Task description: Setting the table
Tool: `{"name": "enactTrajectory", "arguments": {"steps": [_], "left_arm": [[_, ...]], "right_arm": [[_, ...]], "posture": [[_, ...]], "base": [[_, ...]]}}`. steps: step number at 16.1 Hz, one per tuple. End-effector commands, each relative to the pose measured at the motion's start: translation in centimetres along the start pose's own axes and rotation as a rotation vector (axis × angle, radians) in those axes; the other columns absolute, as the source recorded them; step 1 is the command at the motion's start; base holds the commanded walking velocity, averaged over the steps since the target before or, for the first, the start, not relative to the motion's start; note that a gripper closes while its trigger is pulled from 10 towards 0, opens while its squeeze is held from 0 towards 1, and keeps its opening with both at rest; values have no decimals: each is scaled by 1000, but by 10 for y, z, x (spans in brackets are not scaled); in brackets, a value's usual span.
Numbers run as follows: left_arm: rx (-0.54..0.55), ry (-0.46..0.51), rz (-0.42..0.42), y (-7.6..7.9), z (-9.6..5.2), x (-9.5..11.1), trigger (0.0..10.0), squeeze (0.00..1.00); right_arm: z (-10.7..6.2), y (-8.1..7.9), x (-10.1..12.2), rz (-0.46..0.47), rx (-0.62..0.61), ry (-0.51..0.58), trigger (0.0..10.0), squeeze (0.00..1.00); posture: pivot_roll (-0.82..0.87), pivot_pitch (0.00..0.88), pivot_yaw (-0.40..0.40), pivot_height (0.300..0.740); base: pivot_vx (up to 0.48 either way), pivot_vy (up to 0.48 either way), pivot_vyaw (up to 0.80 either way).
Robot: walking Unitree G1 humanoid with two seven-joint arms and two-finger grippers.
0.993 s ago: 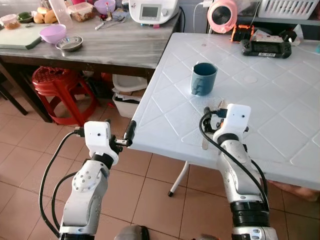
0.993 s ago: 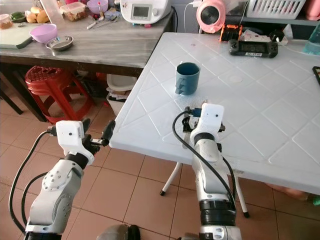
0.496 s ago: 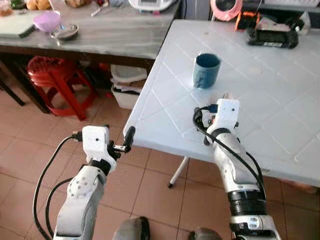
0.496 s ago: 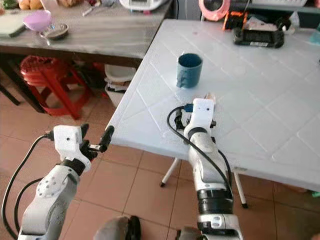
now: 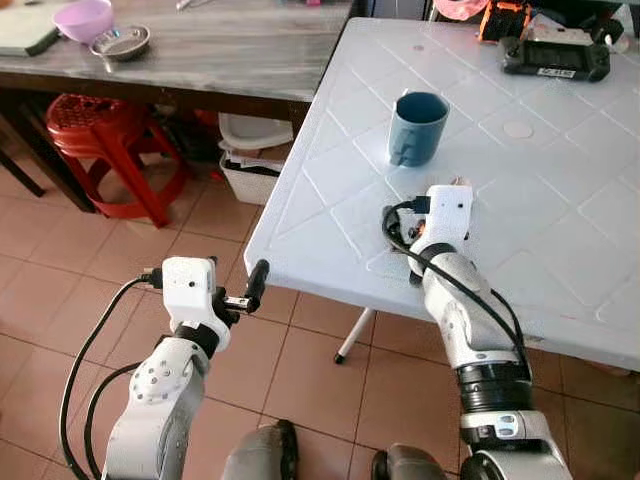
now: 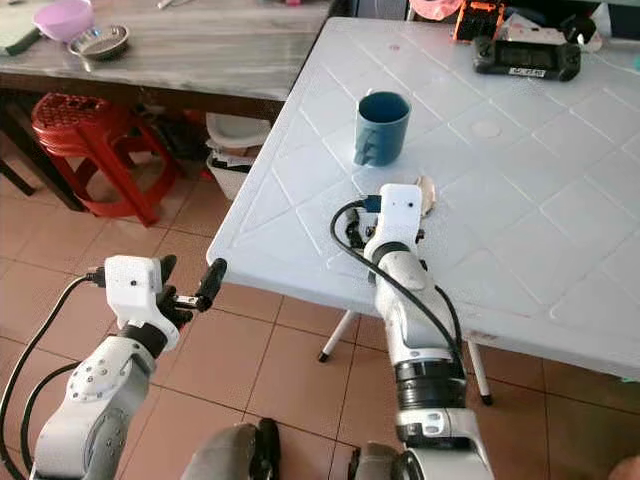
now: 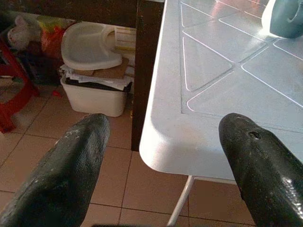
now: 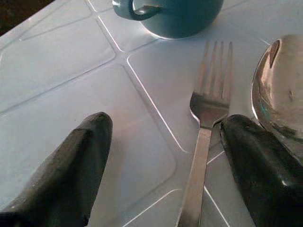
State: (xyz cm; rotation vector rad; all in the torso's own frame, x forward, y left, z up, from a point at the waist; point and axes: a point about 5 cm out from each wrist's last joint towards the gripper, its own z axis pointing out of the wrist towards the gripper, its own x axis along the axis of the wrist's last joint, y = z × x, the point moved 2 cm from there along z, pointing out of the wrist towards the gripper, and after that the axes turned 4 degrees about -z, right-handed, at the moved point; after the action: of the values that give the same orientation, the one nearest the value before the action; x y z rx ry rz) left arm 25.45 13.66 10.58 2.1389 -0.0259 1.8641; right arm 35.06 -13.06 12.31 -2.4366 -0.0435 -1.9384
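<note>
A blue mug stands on the white table, near its left edge. Just in front of the mug lie a fork and a spoon, side by side on the tabletop. My right gripper hovers low over them. It is open, and the fork handle runs between its fingers, close to one of them. The wrist housing covers most of the cutlery in the eye views, where just the spoon bowl peeks out. My left gripper is open and empty, level with the table's near corner and just short of it.
To the left runs a wooden counter with a purple bowl and a metal dish. Below it are a red stool and a white bin. A game controller lies at the table's far side. The floor is tiled.
The head camera has moved, so the whole scene has shifted. My right gripper has edged a little leftward relative to the mug. The left gripper has dropped a little by the table corner.
</note>
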Motion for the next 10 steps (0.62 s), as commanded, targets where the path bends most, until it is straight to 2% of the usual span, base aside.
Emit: {"name": "enactTrajectory", "arguments": {"steps": [1, 5, 6, 10], "left_arm": [[0, -2, 6, 1, -2, 2, 10000, 0], [-7, -14, -2, 2, -1, 0, 10000, 0], [-22, -25, -6, 4, 0, -2, 10000, 0], [-38, -49, -15, 7, 1, -5, 10000, 0]], "right_arm": [[0, -3, -16, 19, -1, -87, 0, 0], [-5, -7, -28, 11, -5, -153, 0, 0], [-7, -7, -38, 29, -3, -210, 0, 0], [-8, 1, -46, 38, -10, -268, 0, 0]], "posture": [[59, 174, 76, 740], [53, 169, 75, 740], [52, 166, 73, 740], [46, 163, 69, 740]], "base": [[0, 0, 0], [0, 0, 0], [0, 0, 0], [0, 0, 0]]}}
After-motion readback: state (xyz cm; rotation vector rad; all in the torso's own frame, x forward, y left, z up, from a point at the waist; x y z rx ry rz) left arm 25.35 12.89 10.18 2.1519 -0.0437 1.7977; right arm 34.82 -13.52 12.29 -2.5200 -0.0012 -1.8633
